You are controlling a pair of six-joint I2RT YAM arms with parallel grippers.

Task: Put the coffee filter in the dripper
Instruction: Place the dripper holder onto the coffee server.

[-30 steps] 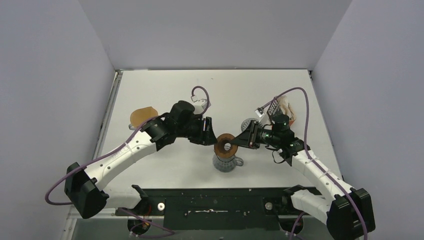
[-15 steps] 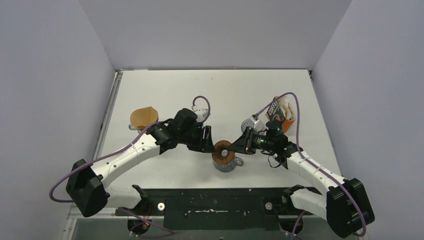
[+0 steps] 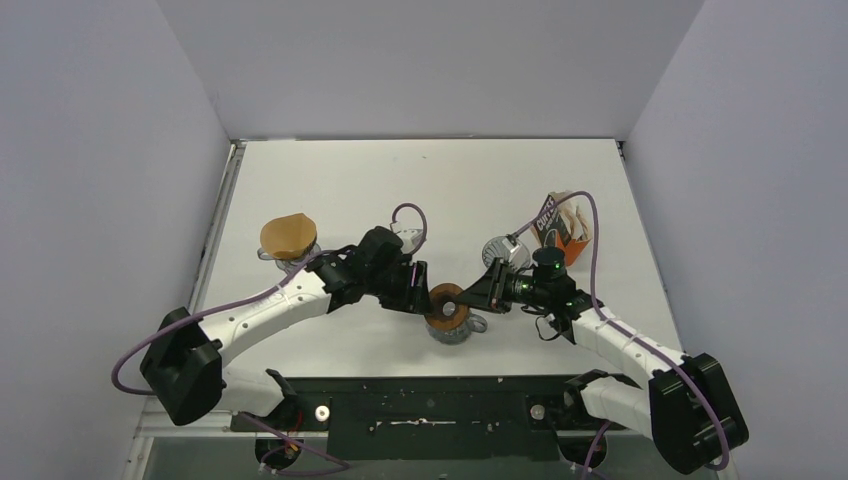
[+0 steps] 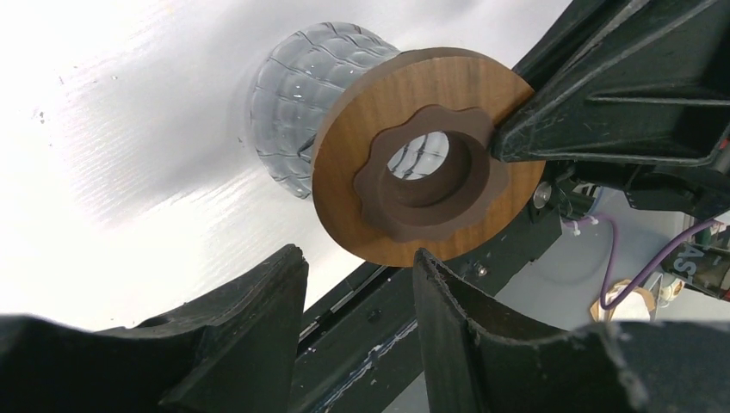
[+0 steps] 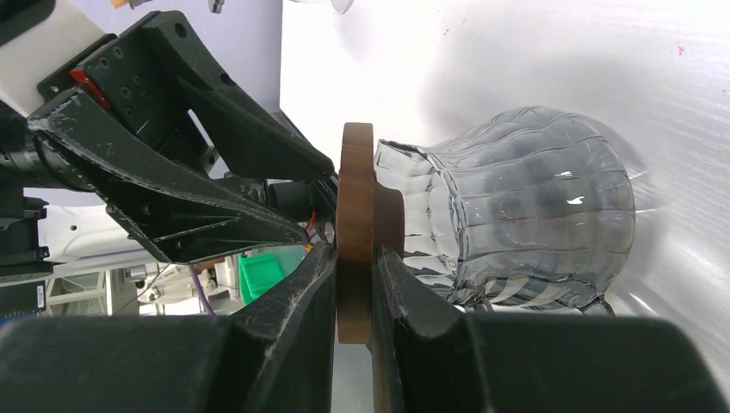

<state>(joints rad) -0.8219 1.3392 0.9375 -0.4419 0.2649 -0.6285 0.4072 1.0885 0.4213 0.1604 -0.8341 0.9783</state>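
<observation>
The right gripper (image 5: 353, 255) pinches the brown wooden ring collar (image 4: 428, 155) from 3 o'clock, against the smoky ribbed glass mug (image 5: 525, 206) at the 6 o'clock edge of the white surface (image 3: 400, 180). The left gripper (image 4: 357, 258), half open and empty, sits at 9 o'clock.

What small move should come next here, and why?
Probably ease the left gripper forward onto the brown ring. Its jaws stand open just short of the ring's near edge, while the right gripper alone pinches the opposite edge.
</observation>
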